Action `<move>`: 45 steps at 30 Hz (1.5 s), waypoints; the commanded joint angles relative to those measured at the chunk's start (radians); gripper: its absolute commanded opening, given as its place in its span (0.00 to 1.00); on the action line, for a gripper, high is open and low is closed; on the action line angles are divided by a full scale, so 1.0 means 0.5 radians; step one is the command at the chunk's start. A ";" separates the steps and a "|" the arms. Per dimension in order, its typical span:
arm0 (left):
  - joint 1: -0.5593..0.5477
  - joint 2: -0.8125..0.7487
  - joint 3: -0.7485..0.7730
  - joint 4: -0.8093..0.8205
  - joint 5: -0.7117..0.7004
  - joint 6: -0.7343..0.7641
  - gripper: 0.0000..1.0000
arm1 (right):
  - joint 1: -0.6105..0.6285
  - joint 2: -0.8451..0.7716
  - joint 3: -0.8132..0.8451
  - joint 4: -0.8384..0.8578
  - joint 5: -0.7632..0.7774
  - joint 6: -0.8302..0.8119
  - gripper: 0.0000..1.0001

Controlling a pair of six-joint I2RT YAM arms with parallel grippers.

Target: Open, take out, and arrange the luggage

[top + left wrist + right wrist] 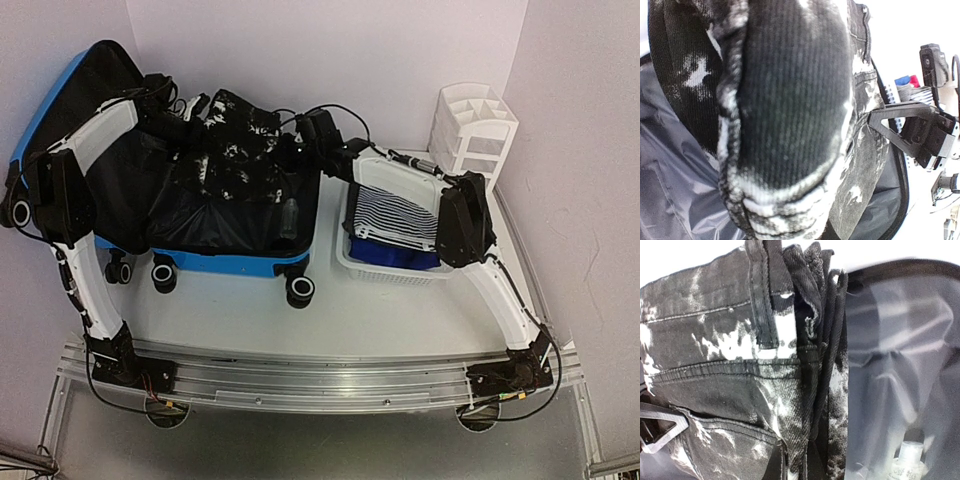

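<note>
I see the luggage (pixel 230 262) lying open at the rear left of the worktop (pixel 400 320), lid raised; black-and-white jeans (pixel 235 150) are stretched above its lining; my left claw (pixel 190 105) pinches one side of them, my right claw (pixel 302 140) the other.

Top cam sits high behind both arm bases, looking down and forward over the whole worktop (pixel 400 320) to the back wall. Both wrist cams are jammed right up against the black-and-white denim (pixel 790 100), so close it fills much of each frame. All 3 views share that denim and the luggage (pixel 230 263) lining around it.
</note>
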 commanded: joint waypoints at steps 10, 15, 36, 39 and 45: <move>-0.308 -0.002 0.422 0.219 0.207 -0.417 0.00 | -0.232 -0.783 -0.472 -0.001 -0.130 -0.179 0.00; -0.580 0.150 0.584 0.321 0.219 -0.664 0.00 | -0.401 -1.295 -0.942 -0.268 -0.202 -0.298 0.00; -1.332 0.829 0.870 0.703 0.160 -1.274 0.03 | -1.255 -2.202 -2.317 -0.873 -0.626 -0.499 0.00; -1.352 0.833 0.847 0.723 0.169 -1.302 0.03 | -1.273 -2.230 -2.314 -0.921 -0.607 -0.502 0.00; -1.366 0.855 0.770 0.745 0.181 -1.374 0.05 | -1.288 -2.193 -2.326 -1.000 -0.611 -0.488 0.00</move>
